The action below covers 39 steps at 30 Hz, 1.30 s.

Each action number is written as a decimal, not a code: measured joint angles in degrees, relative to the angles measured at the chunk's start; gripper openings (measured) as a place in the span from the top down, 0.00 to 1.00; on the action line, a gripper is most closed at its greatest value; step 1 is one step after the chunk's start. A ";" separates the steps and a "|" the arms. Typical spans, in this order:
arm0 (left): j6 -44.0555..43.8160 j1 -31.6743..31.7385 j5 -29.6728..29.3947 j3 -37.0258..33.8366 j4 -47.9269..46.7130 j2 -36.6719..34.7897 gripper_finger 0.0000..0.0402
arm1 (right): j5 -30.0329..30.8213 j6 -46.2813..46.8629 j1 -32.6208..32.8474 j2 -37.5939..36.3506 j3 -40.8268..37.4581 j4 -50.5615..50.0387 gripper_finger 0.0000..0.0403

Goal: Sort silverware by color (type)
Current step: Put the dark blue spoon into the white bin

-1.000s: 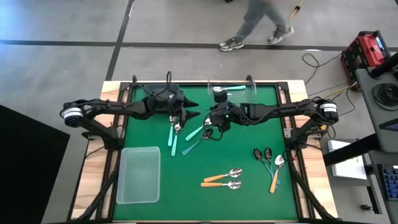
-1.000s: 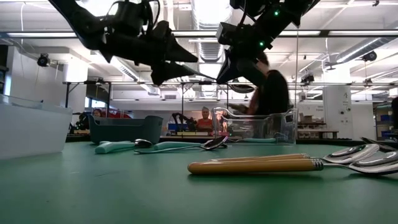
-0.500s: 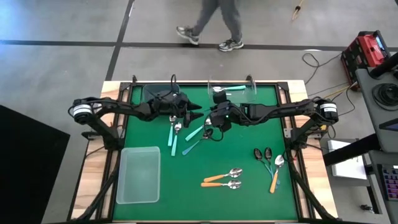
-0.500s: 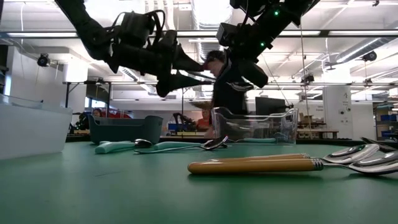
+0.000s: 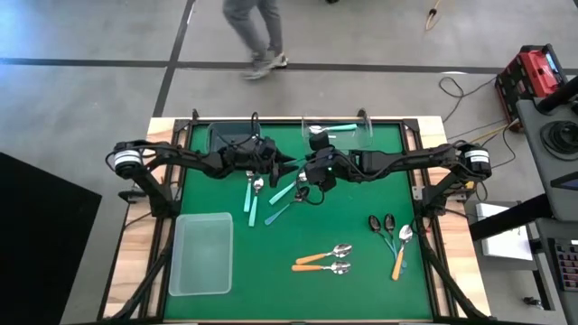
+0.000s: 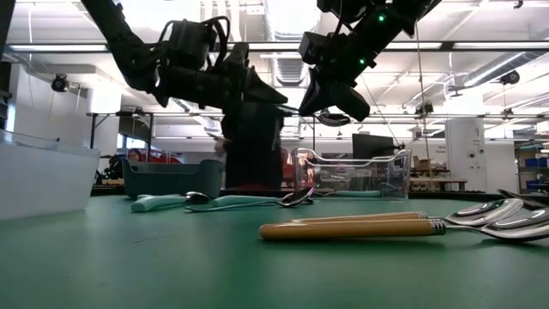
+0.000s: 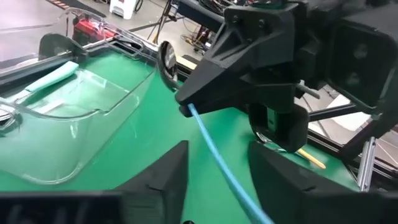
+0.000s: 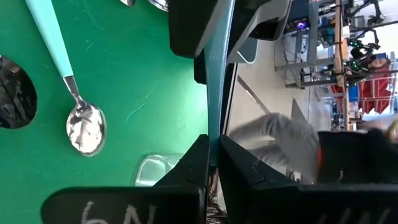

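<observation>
My right gripper [image 5: 303,170] is shut on a dark-bowled spoon with a thin light-blue handle [image 7: 214,149], above the far middle of the green table [image 5: 271,289]. My left gripper [image 7: 219,152] faces it from the table's left, open. One finger stands on each side of the handle's free part without touching it. The spoon's dark bowl [image 7: 166,59] shows behind the right fingers. Teal-handled spoons [image 5: 252,194] lie on the mat below. Orange-handled spoons [image 5: 321,262] lie near the front. My right gripper pinches the light-blue handle [image 8: 214,121] between its two fingers, close to the bowl end. The fingers come from the table's right, slanting a little down. The handle sticks out past the fingertips toward my left gripper. The spoon hangs clear of the table.
A clear bin [image 5: 339,133] holding a teal spoon stands at the far edge, with a dark bin [image 5: 226,135] to its left. A pale tub [image 5: 201,253] sits near left. Dark-bowled spoons and an orange one [image 5: 390,233] lie at the right. A person walks beyond the table.
My left gripper has come down and toward the right gripper, and its fingers have narrowed around the light-blue handle. The right gripper has kept the spoon in place. The person behind the table has walked from right to left.
</observation>
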 joint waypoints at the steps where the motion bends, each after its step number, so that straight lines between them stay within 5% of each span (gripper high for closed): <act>1: 0.00 -0.04 0.00 0.00 0.16 -0.02 0.72 | -0.27 0.00 0.00 0.00 0.00 -0.01 0.97; 8: -0.12 0.11 -1.25 -0.03 -0.40 -0.02 0.98 | -0.67 0.06 0.28 -0.07 0.00 -0.02 0.97; 23: 1.90 -0.61 -2.10 -0.07 -0.39 -0.04 1.00 | -0.98 0.07 0.63 -0.09 0.00 -0.63 0.96; 39: 3.52 -0.86 -1.10 -0.04 -0.35 -0.36 1.00 | -0.50 9.79 0.63 -0.48 0.00 -0.23 0.63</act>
